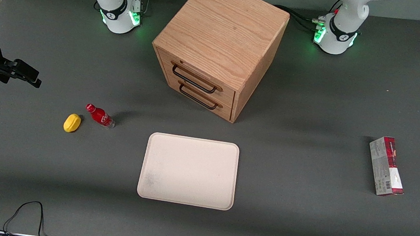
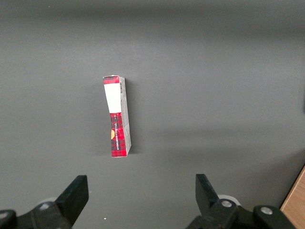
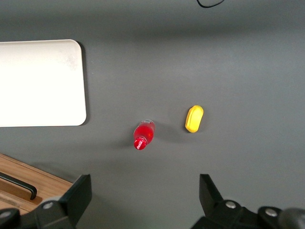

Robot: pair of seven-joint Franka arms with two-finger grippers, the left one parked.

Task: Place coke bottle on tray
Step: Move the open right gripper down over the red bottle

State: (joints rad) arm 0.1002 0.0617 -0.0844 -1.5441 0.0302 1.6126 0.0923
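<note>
The coke bottle (image 1: 99, 116) is a tiny red bottle with a red cap, standing on the grey table beside the yellow lump; it also shows in the right wrist view (image 3: 143, 134). The cream tray (image 1: 189, 170) lies flat and bare, nearer the front camera than the wooden drawer box; its corner shows in the right wrist view (image 3: 43, 86). My right gripper (image 1: 25, 73) hangs open and empty high above the table at the working arm's end, well apart from the bottle. In the right wrist view the gripper (image 3: 145, 200) has wide-spread fingers with nothing between them.
A small yellow rounded object (image 1: 72, 122) lies beside the bottle (image 3: 194, 119). A wooden drawer box (image 1: 218, 47) with two black handles stands mid-table. A red-and-grey carton (image 1: 386, 166) lies toward the parked arm's end (image 2: 116, 117). A black cable (image 1: 28, 214) loops at the table's near edge.
</note>
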